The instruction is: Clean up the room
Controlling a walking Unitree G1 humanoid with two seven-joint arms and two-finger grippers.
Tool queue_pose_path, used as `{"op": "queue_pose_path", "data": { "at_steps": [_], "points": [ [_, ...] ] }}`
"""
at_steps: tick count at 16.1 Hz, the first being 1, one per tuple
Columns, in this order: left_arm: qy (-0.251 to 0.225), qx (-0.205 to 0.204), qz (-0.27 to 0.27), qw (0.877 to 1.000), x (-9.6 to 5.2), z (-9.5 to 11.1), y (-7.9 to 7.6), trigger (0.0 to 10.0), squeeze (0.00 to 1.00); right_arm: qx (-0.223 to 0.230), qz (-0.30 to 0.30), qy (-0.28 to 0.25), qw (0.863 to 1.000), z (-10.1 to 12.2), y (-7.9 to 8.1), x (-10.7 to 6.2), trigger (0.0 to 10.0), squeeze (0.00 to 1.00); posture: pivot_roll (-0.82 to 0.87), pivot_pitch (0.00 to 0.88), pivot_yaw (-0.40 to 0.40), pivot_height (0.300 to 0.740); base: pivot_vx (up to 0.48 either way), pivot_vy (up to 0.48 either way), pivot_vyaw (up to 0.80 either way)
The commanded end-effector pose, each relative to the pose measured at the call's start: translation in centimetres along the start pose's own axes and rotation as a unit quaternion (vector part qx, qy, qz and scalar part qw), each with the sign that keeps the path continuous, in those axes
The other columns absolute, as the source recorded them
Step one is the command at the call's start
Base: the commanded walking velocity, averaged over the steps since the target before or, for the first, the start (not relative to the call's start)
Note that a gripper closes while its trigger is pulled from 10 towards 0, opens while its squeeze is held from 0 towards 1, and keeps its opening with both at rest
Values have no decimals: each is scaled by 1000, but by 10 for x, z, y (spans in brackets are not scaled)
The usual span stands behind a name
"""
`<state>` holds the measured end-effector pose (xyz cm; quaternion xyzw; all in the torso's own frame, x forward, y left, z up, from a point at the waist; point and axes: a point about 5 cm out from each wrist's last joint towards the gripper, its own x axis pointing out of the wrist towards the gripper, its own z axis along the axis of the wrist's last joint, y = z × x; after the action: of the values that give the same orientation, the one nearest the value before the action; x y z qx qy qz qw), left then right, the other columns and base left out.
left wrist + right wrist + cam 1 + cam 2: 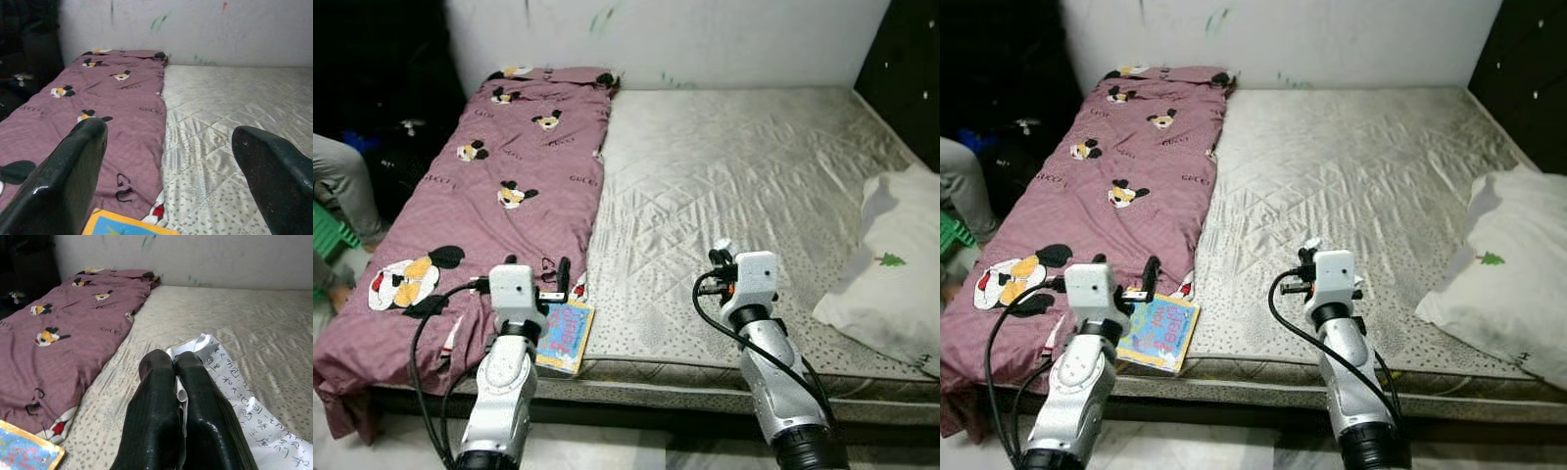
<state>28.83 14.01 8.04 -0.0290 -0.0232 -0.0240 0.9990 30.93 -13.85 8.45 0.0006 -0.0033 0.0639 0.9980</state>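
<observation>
My right gripper (174, 360) is shut on a white sheet of paper (234, 396) with handwriting, held just above the grey mattress (734, 166). In the eye view the right gripper (721, 254) hovers over the mattress's front part. My left gripper (168, 132) is open with nothing between its fingers, low over the front edge of the bed. A colourful picture book (566, 334) lies on that edge just below the left gripper (538, 277), beside a maroon blanket (509, 166) with cartoon mouse prints.
A white pillow (891, 269) lies at the bed's right side. A person's leg (342, 181) and a green stool (328, 235) are at the far left of the bed. A pale wall (656, 39) stands behind the bed.
</observation>
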Motion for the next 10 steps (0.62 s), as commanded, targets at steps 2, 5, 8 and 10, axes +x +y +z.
{"op": "queue_pose_path", "data": {
  "at_steps": [2, 5, 8, 10],
  "points": [
    [9, -13, -5, 1000, 0, -3, 3, 10000, 0, 12, -4, -13, 1000, 6, 2, 0, 10000, 0, -29, 30, 78, 740, 0, 0, 0],
    [11, -17, -2, 1000, -3, -4, 7, 10000, 0, 14, 2, -3, 1000, 4, 3, -1, 10000, 0, -5, 47, 51, 740, 0, 0, -752],
    [8, -21, 7, 1000, -7, -4, 8, 10000, 0, 14, 14, 4, 1000, 2, 8, 0, 10000, 0, 24, 57, 22, 740, 0, 418, -438],
    [6, -21, 17, 1000, -10, -4, 11, 10000, 0, 13, 22, 8, 1000, 1, 13, 2, 10000, 0, 28, 63, 15, 740, 0, 480, 0]
  ]
}}
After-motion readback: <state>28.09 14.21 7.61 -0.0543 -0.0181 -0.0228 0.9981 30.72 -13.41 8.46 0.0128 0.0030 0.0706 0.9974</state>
